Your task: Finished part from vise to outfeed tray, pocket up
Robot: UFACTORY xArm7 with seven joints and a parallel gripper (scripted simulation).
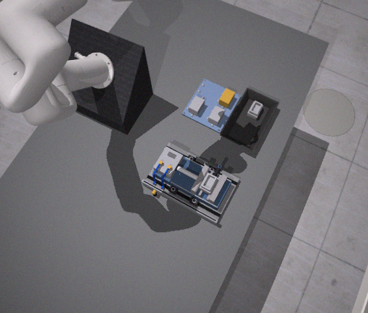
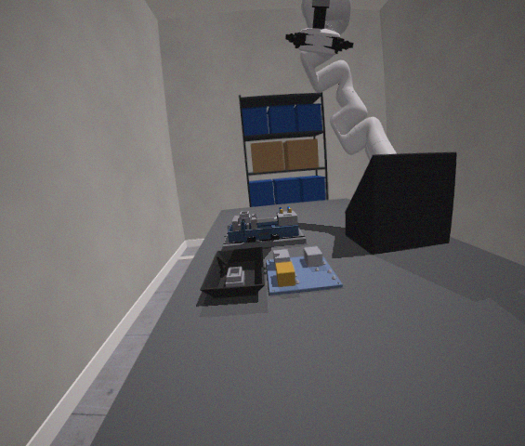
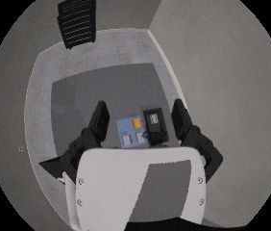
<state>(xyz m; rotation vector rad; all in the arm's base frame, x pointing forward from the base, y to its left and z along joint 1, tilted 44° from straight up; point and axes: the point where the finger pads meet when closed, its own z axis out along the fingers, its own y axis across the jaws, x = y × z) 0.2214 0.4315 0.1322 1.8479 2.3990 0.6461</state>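
Top view: a grey table [image 1: 76, 235] carries a vise [image 1: 190, 183], an infeed plate [image 1: 207, 88] and an outfeed tray [image 1: 271, 101].
Vise: it lies near the table's middle, with blue hoses [image 1: 158, 171] at one end.
Finished part in vise [image 1: 210, 183]: a pale grey block, pocket up, seated between the vise's clamping faces at the end away from the hoses.
Outfeed tray: a dark open box just beside the infeed plate, holding a second finished part [image 1: 256, 109], flat on the floor, pocket up.
Infeed plate: a light blue plate with small pins; two grey blanks [image 1: 195, 104] [image 1: 215, 116] and one orange blank [image 1: 226, 96] lie on it, apart from each other.
Arm [image 1: 19, 57]: white, rising from a black wedge-shaped pedestal [image 1: 123, 87].
Gripper [image 2: 319, 42]: high above the table in the exterior view, well apart from every part.
Jaws: spread wide, nothing between them; the wrist view shows both dark fingers framing the plate and tray far below.
Background: a shelf rack [image 2: 242, 144] with blue and brown boxes.
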